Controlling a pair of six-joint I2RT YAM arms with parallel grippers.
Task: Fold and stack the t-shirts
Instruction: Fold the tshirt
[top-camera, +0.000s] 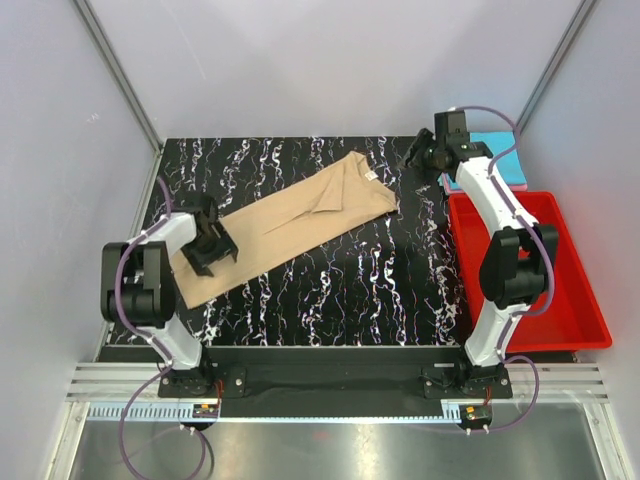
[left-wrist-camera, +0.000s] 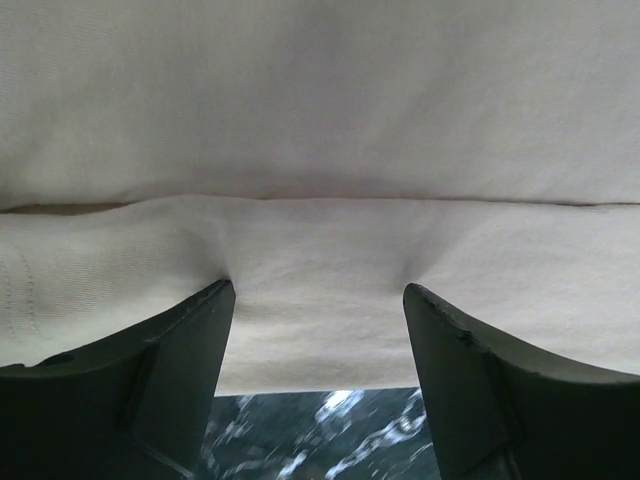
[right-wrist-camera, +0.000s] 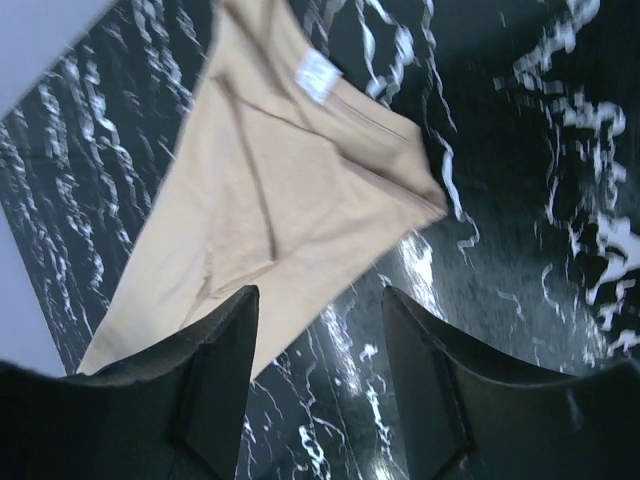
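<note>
Only overhead shows cyan shirt (top-camera: 497, 141) — wrist views, tan shirt (right-wrist-camera: 270, 190) alone.

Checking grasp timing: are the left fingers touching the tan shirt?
Touching. The left wrist view shows it: both left fingers press into the tan shirt, and the cloth dimples around their tips.

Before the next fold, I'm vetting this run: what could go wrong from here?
The left gripper, open, puckers the tan shirt at its hem; closing may pinch one layer only. The right gripper hangs open, clear of the collar end, so a pull by the left alone could drag the shirt askew.
</note>
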